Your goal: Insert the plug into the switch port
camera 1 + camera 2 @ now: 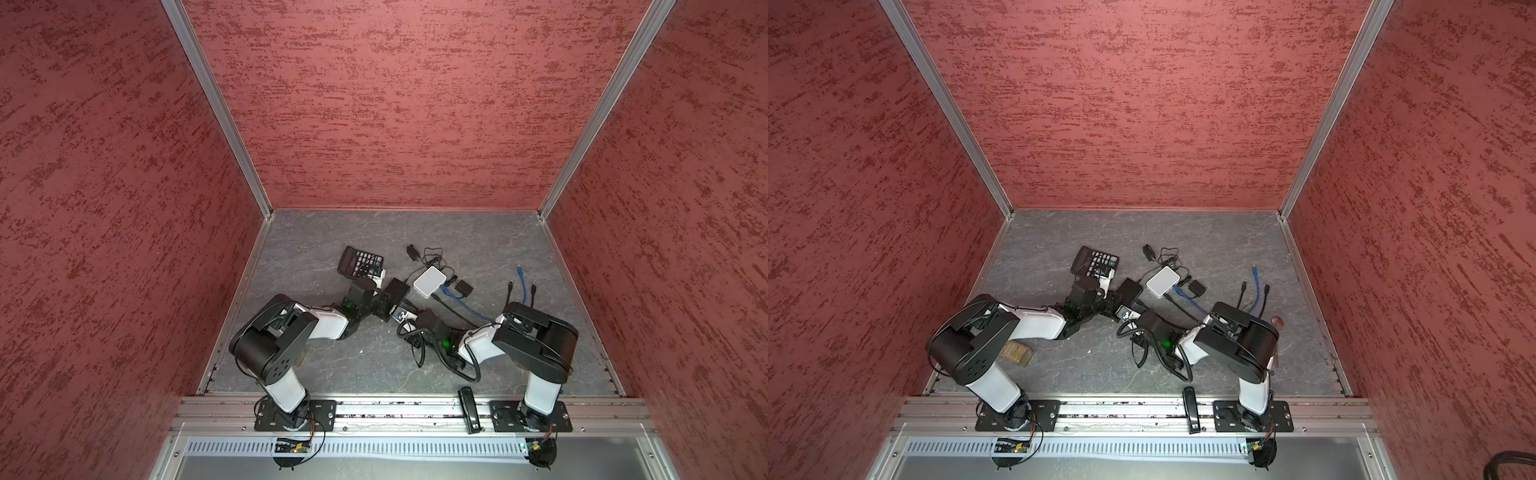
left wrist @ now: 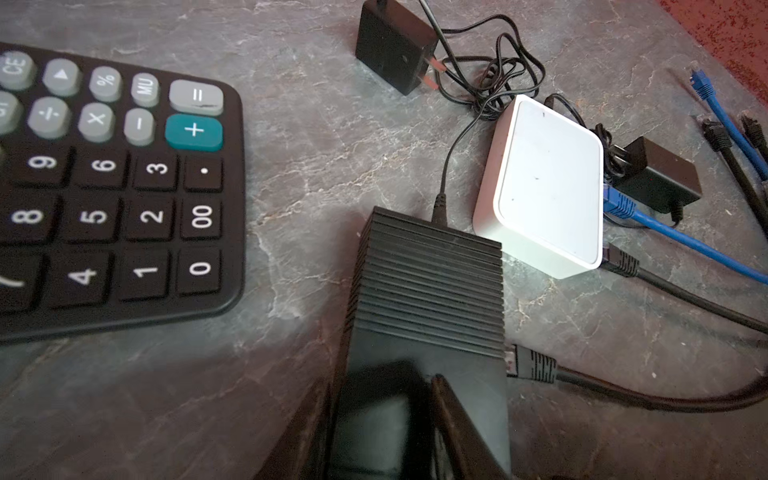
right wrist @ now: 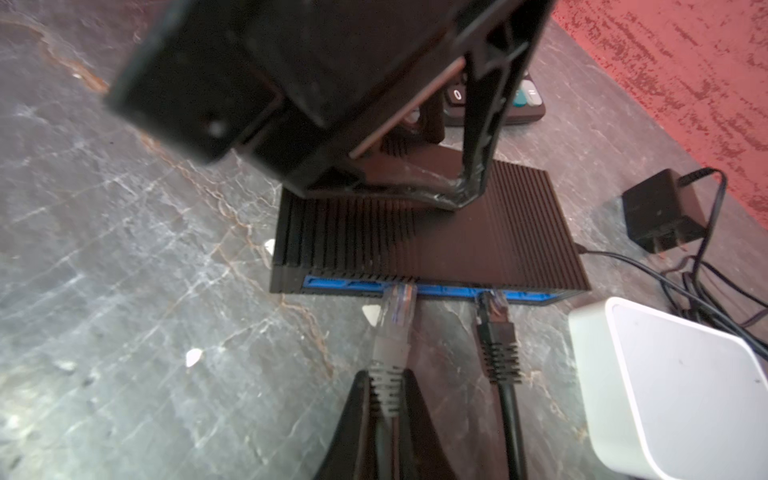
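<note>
At mid-table, on the grey stone-pattern tabletop [image 1: 332, 361], the black ribbed network switch [image 1: 395, 291] lies flat, with its blue port strip [image 3: 332, 284] facing near-right. Left gripper [image 2: 382, 379]: positioned over the left end of the switch, jaws partly apart. One finger [image 3: 478, 166] bears on the ribbed top and the other stands at the switch's edge. Whether this amounts to a firm clamp cannot be determined. Right gripper [image 3: 386, 386]: clenched on the ribbed boot of the grey Ethernet plug [image 3: 395, 320], with the cable running back between the fingers. The plug's clear tip is at the mouth of a port in the blue strip, in line with it; depth of entry cannot be determined. A black Ethernet plug [image 3: 496, 332] occupies another port further along the same strip. Just beside the switch, on its far-right side, stands a white network box [image 1: 429, 281], with a blue cable [image 2: 685, 241] and a black cable [image 2: 685, 291] plugged into its right face. A black calculator [image 1: 359, 261] lies to the far left of the switch, near it but apart. A black power adapter [image 2: 395, 50] lies beyond the white box and a second power adapter [image 2: 660, 174] just right of it, with thin black leads tangled between them. Three loose cable ends [image 1: 521, 282], one blue and two black, lie well to the right.
</note>
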Available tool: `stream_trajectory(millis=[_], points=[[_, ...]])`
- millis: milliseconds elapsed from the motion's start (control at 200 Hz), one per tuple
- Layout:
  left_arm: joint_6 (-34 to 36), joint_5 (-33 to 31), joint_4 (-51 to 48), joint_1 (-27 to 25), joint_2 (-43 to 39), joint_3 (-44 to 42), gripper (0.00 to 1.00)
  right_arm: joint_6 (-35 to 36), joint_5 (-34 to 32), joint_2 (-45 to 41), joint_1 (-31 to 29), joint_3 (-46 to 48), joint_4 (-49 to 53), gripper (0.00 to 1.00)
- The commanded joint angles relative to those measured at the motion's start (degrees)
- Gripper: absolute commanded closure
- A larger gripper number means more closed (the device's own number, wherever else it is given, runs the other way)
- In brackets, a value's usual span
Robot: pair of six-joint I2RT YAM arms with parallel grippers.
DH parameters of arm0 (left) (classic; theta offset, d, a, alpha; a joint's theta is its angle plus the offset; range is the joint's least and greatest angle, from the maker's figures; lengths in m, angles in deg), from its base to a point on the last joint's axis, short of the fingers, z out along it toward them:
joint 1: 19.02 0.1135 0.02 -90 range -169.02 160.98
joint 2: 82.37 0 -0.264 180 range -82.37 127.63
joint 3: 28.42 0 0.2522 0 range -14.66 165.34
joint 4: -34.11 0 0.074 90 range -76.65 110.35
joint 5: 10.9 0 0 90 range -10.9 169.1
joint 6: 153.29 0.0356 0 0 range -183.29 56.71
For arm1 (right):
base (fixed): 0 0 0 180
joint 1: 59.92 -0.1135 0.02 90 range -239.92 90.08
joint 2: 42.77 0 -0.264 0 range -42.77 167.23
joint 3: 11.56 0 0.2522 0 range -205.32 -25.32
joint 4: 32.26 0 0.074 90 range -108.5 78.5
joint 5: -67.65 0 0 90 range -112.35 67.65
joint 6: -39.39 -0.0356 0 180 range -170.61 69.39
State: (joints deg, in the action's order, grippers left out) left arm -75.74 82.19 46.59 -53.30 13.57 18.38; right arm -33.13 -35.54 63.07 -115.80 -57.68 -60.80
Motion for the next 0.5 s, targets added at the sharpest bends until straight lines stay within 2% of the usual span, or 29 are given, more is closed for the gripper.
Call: stream_trajectory(millis=[0, 271, 496], points=[[-1.86, 36.37, -6.25, -8.08, 3.17, -0.89, 0.61, 4.89, 6.57, 3.25, 0.33, -3.66, -14.98, 1.0], [-2.27, 40.4, -6.42, -9.66, 4.67, 0.06, 0.62, 4.64, 11.91, 4.62, 0.94, -2.08, -22.08, 1.0], [-2.75, 41.95, -6.34, -11.27, 5.99, 0.68, 0.62, 5.38, 14.4, 4.47, 1.56, -3.2, -21.53, 1.0]])
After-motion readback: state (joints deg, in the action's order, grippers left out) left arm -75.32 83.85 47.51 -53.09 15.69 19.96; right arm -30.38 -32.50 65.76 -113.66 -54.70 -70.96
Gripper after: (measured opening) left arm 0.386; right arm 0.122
